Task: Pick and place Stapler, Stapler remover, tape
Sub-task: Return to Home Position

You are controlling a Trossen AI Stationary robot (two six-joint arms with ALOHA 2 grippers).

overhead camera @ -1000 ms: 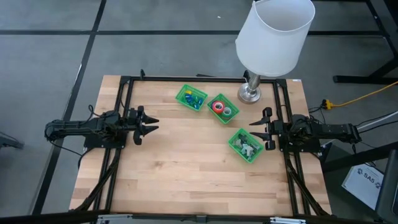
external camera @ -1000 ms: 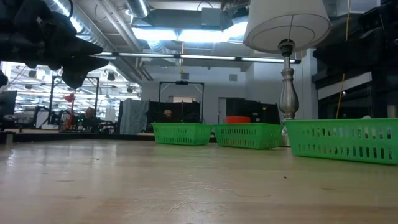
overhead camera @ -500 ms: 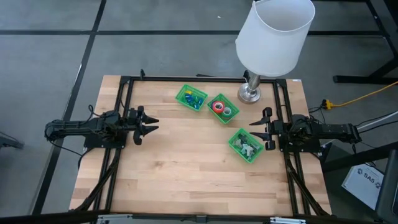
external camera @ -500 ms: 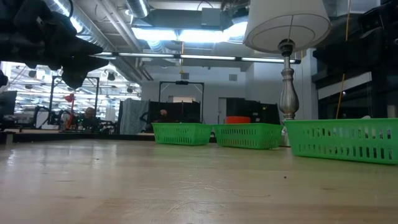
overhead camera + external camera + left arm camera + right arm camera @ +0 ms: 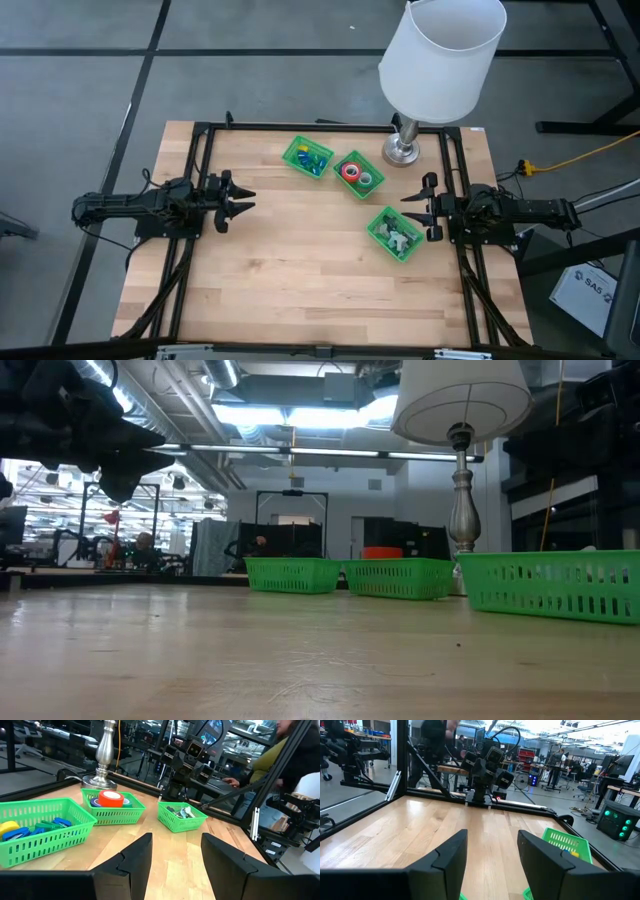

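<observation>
Grippers: I see the left gripper (image 5: 238, 200) at 9 o'clock and the right gripper (image 5: 415, 208) at 3 o'clock, both part open and empty.
Tape: the tape rolls (image 5: 349, 170) lie in the middle basket (image 5: 112, 815), toward 1 o'clock of centre.
Handling: I judge them light, stiff and slick; pinch across the rim.
Surface: pale wood table (image 5: 290, 280), lamp (image 5: 440, 60) at 1 o'clock.
Room: open workshop, a person (image 5: 272, 757) beyond.

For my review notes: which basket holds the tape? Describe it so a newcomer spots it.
Find the white-shaded lamp at the far edge of the table. Three green baskets run diagonally beside its base; take the middle basket, nearest the base. Only it shows a red tape roll; the others hold blue and yellow pieces and grey pieces.
</observation>
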